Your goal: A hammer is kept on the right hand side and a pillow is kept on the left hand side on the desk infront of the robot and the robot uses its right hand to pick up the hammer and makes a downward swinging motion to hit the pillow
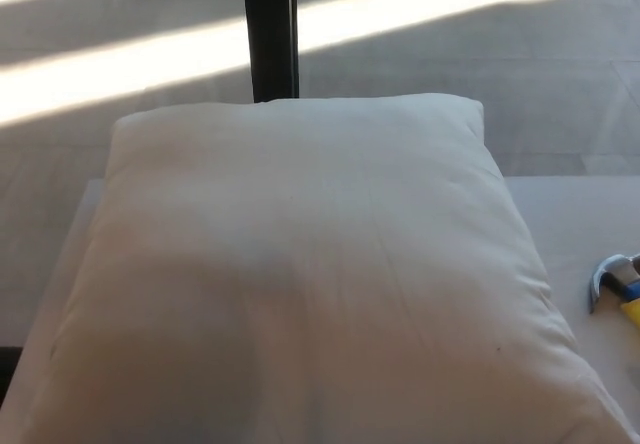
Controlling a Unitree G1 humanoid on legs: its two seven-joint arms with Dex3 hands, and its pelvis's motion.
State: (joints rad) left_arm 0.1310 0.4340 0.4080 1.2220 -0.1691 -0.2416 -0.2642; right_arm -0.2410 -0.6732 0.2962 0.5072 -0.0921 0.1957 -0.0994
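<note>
We list one white pillow [300, 274] filling the frame's centre on the surface [575, 214]; one hammer [620, 284], lower right edge; hands unseen, state unknown.

Your desk [575, 214]: a pale, flat top, its bare surface showing to the right of the load. On it you have one large white pillow [300, 284] covering most of the top, and a hammer [615, 279] at the right edge, near the pillow, only partly in frame.
</note>
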